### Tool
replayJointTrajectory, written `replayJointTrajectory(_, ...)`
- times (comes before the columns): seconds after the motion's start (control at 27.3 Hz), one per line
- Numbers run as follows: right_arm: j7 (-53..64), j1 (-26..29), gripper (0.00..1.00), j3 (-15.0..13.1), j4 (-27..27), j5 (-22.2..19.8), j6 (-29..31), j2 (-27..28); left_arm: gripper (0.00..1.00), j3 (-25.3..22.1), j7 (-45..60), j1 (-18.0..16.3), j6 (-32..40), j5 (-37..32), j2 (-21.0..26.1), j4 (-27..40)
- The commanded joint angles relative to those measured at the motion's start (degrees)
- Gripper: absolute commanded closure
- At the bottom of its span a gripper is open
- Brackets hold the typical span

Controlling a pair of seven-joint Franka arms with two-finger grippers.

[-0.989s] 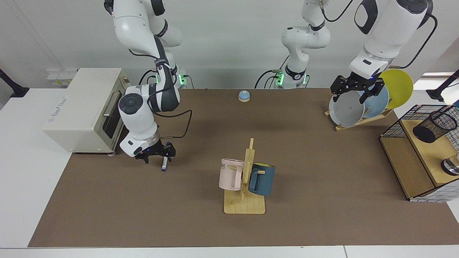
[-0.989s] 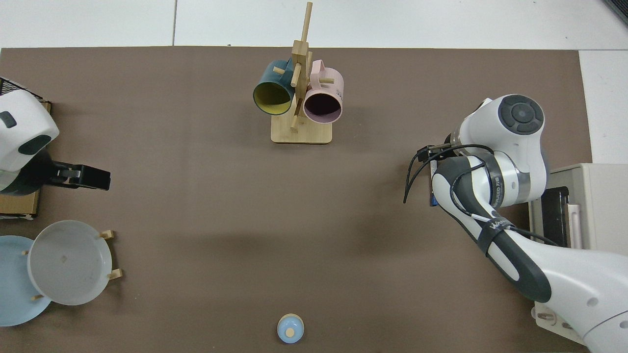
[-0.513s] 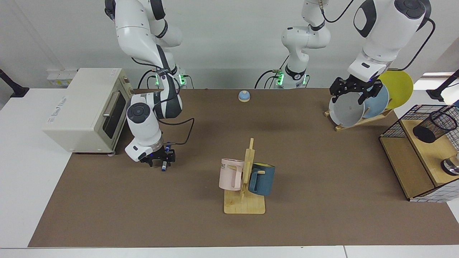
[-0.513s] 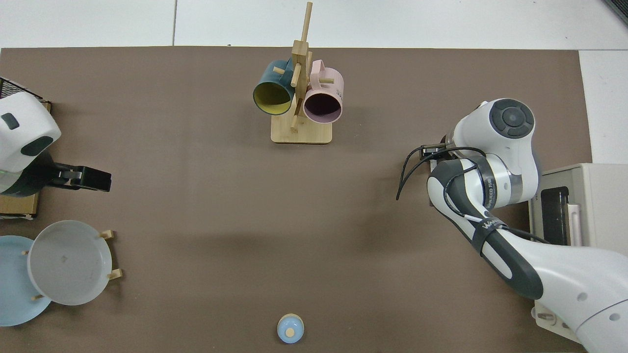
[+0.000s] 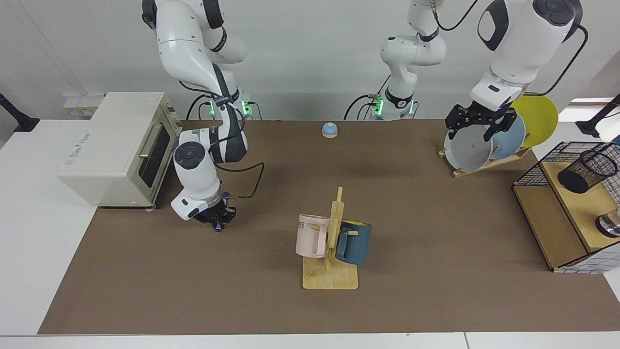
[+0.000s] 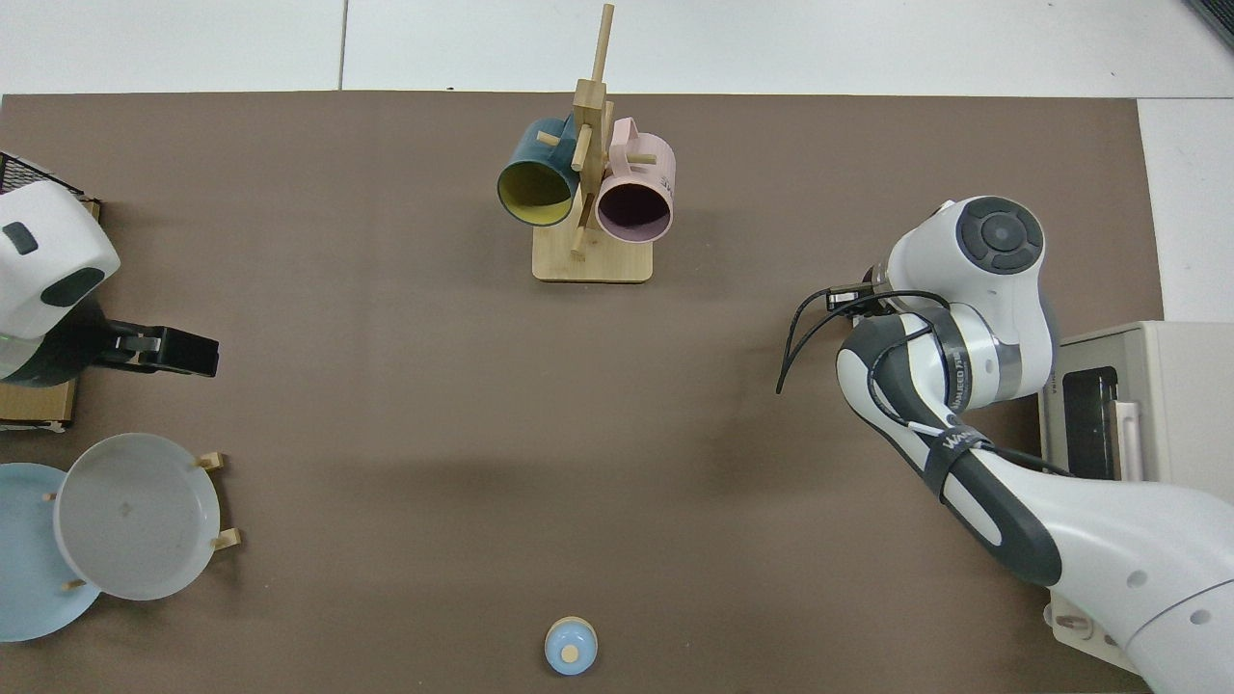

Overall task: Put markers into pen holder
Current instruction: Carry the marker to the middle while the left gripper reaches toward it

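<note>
Toaster oven (image 5: 118,148) sits just behind right gripper (image 5: 216,219). Wire basket frame (image 5: 564,194) is well apart from both grippers; pen holder (image 5: 586,170) stands upright on its wooden shelf, mouth up, nothing visible inside. Plate rack w/ grey plate (image 5: 468,149) is behind left gripper (image 5: 479,127), whose fingers are spread, holding nothing; that arm waits. Mug tree (image 5: 331,242) carries pink mug (image 6: 633,188) and blue mug (image 6: 536,175), both w/ bare interiors. Right gripper is low at the mat; marker (image 5: 219,227) is at its tips, only the blue end showing; grip cannot be confirmed.
</note>
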State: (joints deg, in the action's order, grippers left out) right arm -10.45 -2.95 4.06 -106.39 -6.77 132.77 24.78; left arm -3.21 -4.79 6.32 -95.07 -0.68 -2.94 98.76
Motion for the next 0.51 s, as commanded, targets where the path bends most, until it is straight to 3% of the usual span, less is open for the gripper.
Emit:
replayJointTrajectory(0.0,-1.7,0.1,1.00,0.3,-0.1,-3.5,0.6,0.0,0.00,-0.1,0.6,0.2,-1.1,-0.1,-1.1,1.5)
replayJointTrajectory(0.48,-2.8,0.0,1.00,0.5,3.5,-2.4,-8.5,-2.9,0.00,0.3,0.1,0.4,-0.9,-0.1,-1.5,-0.5)
